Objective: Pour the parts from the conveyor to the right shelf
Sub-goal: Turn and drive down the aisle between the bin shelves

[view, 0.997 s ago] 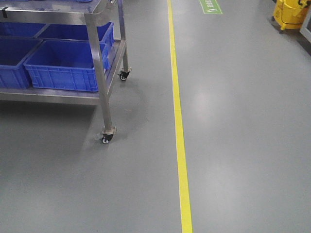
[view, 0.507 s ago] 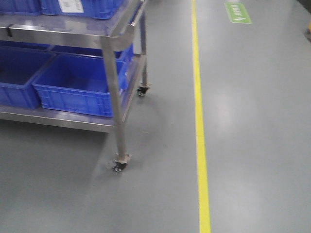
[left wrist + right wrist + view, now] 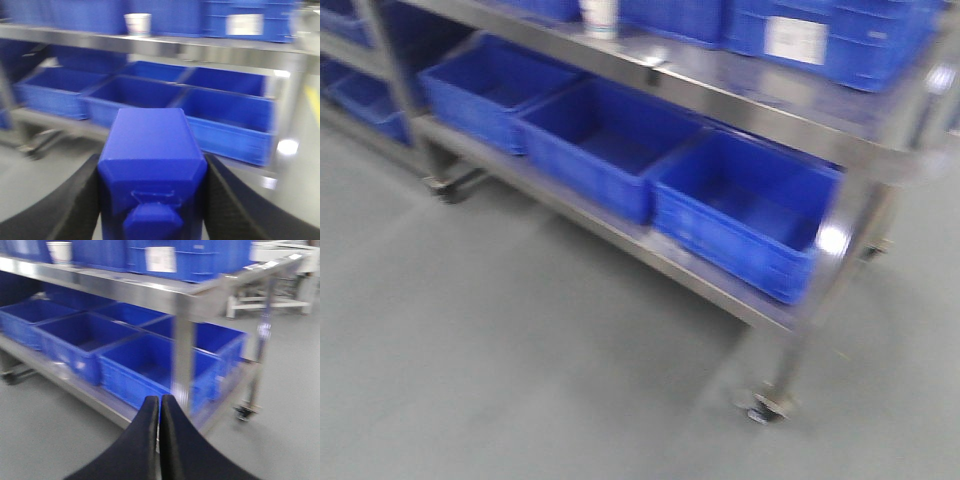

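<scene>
Left fingers (image 3: 72, 202): two black pads pinching one blue part (image 3: 152, 150), one pad on each side face. It is the only part in view. Its long axis runs along the fingers, away from the wrist camera and toward the bench (image 3: 165, 47), which is the right shelf. The short stud sits on the near end face, pointing back at the camera. The part hangs in the air in front of the bench and touches only the fingers. Right fingers (image 3: 145, 440): two, pressed together along their length, nothing between them, aimed toward the bench's front corner post (image 3: 182, 355). The bench is stainless steel with two tiers visible. One caster (image 3: 765, 405) shows under the near post in the front view. Lower tier: three large blue bins (image 3: 605, 140) side by side with open tops, long sides running along the bench. There is more blue further left, too blurred to count. Upper tier: more blue bins, cropped, so I cannot tell how many. One of them carries one white label (image 3: 795, 40). One white cup (image 3: 600, 15) stands upright on the steel just beside them. Grey floor (image 3: 520, 350) lies below. All three views are motion-blurred, so fine detail is unreadable.
</scene>
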You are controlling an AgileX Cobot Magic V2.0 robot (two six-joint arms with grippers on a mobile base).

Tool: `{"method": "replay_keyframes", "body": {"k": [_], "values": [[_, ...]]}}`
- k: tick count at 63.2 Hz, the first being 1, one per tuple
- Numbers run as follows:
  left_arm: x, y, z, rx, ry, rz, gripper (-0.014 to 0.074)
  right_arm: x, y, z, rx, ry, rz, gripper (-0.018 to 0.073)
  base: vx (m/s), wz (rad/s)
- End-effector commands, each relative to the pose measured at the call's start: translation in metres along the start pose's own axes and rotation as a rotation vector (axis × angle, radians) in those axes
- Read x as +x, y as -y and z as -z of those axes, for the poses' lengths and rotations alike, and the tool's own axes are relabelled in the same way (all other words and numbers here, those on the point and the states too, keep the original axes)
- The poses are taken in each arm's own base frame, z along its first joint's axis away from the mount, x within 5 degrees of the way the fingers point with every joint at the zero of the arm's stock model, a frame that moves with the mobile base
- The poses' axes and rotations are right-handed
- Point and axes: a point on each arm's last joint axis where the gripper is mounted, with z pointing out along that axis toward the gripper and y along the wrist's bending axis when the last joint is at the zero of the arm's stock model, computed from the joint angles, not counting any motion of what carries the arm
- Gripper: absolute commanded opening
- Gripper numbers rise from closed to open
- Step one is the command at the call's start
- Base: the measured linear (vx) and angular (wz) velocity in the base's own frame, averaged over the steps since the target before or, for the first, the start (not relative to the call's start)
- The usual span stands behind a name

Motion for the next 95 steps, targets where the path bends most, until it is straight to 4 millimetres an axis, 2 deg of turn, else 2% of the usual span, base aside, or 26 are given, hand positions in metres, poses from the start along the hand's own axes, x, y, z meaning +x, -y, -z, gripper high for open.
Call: {"method": "replay_keyframes", "body": {"k": [1, 64, 95], "values": [[-0.0135, 0.0005, 0.0019, 0.009, 0.091, 0.007, -0.0006, -0.0024, -0.0001, -0.0001, -0.001, 0.070, 0.015, -0.0009, 0.24, 1.10], [-0.0135, 0.0005, 0.0019, 0.009, 0.091, 0.007, -0.0006, -0.0026, -0.0001, -0.0001, -0.001, 0.073, 0.015, -0.0009, 0.19, 0.80], [-0.0135, 0.0005, 0.0019, 0.009, 0.091, 0.007, -0.0006, -0.0023, -0.0001, -0.0001, -0.001, 0.069, 0.015, -0.0009, 0.28, 0.33]]}}
